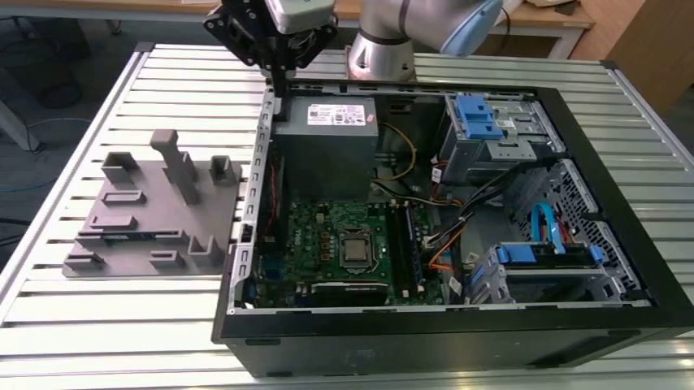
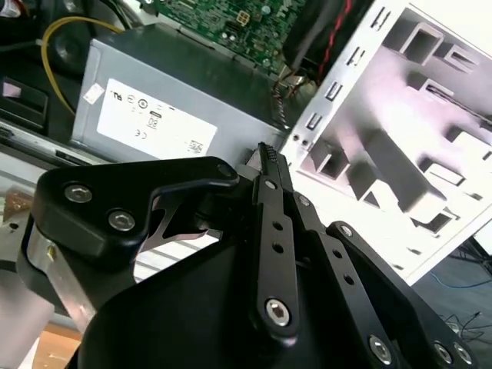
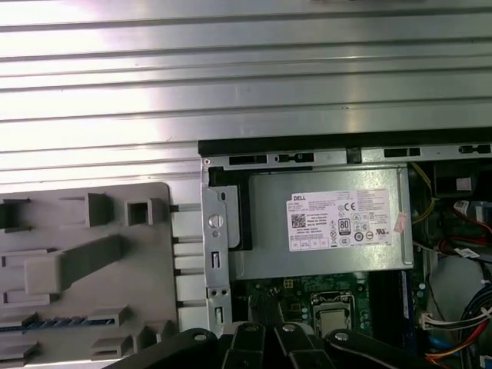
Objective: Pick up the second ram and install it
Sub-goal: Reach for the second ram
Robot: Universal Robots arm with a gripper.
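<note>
Slatted desk (image 1: 65,309) carries computer case (image 1: 434,345) and grey holder (image 1: 109,213), with the second ram (image 3: 54,325) slotted in the holder. Gripper (image 2: 268,154) above the case's edge, jaws closed together, holding nothing.

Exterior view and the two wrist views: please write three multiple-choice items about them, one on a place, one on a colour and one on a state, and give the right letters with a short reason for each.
1. Where does the grey plastic holder block stand, relative to the open black computer case?
A. inside it
B. on the slatted metal table, at the exterior view's left of the case
C. on top of it

2. What colour is the plastic latch on the metal drive cage at the case's far corner?
A. red
B. yellow
C. blue

3. In what state is the black gripper?
A. shut
B. open wide
C. clamped on the holder block

Answers:
1 B: the block sits on the slats, outside the case wall.
2 C: the latch is clearly blue in the exterior view.
3 A: in the second wrist view its fingers meet at the tips with nothing between them.
</note>
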